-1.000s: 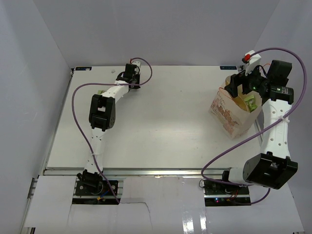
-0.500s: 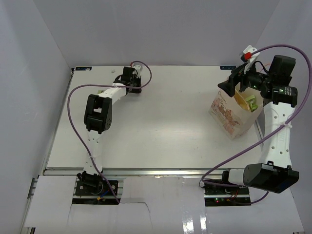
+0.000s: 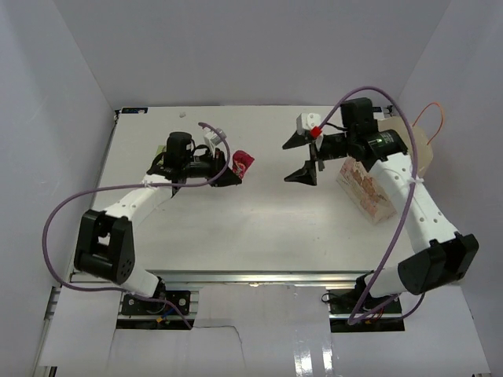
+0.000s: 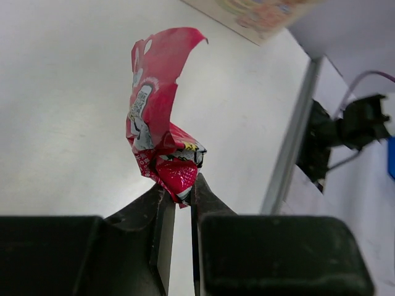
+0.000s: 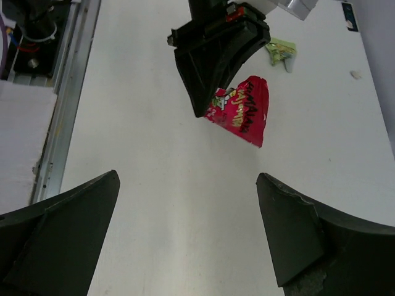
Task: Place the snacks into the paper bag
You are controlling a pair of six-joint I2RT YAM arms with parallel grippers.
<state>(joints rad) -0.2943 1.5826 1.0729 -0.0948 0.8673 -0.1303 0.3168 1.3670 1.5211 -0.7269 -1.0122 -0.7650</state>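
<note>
My left gripper (image 3: 233, 172) is shut on the lower end of a crumpled pink-red wrapper (image 3: 244, 162) and holds it above the table's middle left. In the left wrist view the wrapper (image 4: 159, 117) sticks up from between the closed fingertips of the gripper (image 4: 179, 192). My right gripper (image 3: 300, 158) is open and empty, facing the wrapper from the right with a gap between them. In the right wrist view the gripper (image 5: 187, 179) looks at the wrapper (image 5: 242, 110). The paper bag (image 3: 368, 191) stands at the right behind my right arm, its orange handle (image 3: 433, 119) sticking out.
A light green packet (image 5: 281, 50) lies on the table beyond the left gripper, toward the far left. The bag's printed side (image 4: 262, 13) shows at the top of the left wrist view. White walls enclose the table on three sides.
My left gripper has come from the far back to the middle left, carrying the pink-red wrapper. My right gripper has left the bag's mouth and swung left toward the wrapper, open.
</note>
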